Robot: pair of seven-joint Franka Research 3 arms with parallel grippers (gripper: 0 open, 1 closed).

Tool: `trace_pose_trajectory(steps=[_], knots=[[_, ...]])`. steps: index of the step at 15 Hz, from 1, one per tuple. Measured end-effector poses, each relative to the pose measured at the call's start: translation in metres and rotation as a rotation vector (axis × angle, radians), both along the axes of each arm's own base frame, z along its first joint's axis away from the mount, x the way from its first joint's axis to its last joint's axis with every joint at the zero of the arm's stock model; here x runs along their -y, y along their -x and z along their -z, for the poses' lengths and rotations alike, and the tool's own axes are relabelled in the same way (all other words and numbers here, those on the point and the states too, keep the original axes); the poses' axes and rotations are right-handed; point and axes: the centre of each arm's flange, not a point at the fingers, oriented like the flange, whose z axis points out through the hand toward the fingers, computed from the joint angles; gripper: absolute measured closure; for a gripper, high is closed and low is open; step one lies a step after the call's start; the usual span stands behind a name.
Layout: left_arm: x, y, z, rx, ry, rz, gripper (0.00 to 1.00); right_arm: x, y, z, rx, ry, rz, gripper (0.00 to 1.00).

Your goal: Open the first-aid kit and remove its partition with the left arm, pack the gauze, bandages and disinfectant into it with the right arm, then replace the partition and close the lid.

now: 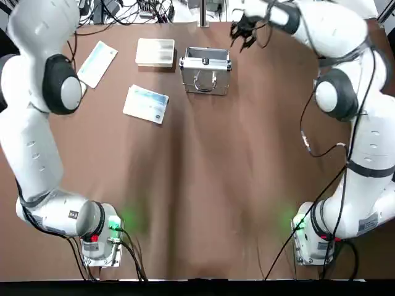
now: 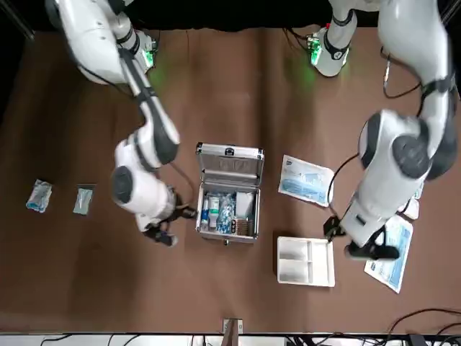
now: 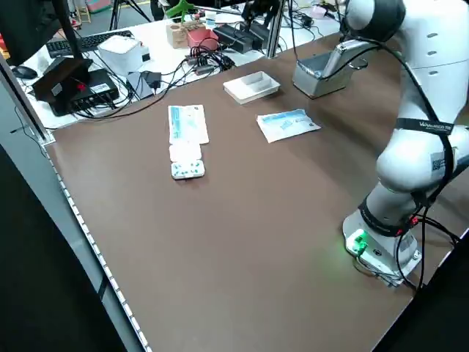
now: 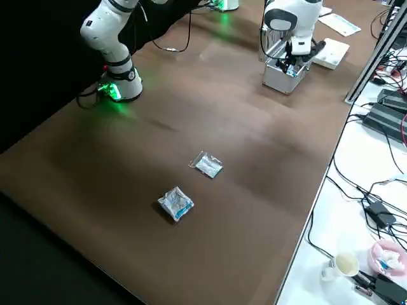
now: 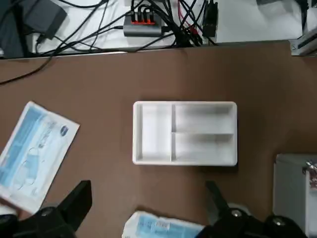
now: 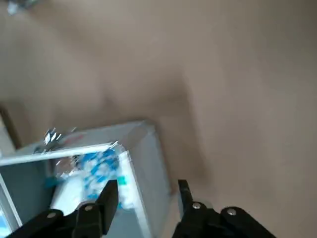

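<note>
A silver first-aid kit [image 2: 229,191] is seen open near the far edge of the table [image 1: 203,185], with blue-and-white supplies and a small white bottle [image 2: 205,214] already inside. The white partition tray [image 2: 306,260] lies on the table just beside the kit, so refitting it and closing the lid are judged to remain. The left gripper [image 5: 148,210] hovers wide open above the tray, and the right gripper [image 6: 146,196] hangs empty, fingers apart, beside the kit.
</note>
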Motion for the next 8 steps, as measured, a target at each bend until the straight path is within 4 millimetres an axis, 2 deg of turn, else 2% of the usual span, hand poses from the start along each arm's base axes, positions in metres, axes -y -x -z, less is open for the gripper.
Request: trace_pose_trajectory(steps=[2,4,8], knots=[[-0.007,0.017,-0.038,-0.009,-0.007,-0.008,0.00,0.064,-0.016,-0.012,-0.022,0.008,0.022,0.43],[-0.020,0.033,-0.067,-0.042,-0.028,0.019,0.00,0.130,-0.027,-0.013,-0.049,0.012,0.023,0.42],[-0.054,0.056,-0.102,-0.104,-0.040,0.059,0.00,0.251,-0.026,0.007,-0.118,0.023,-0.028,0.42]])
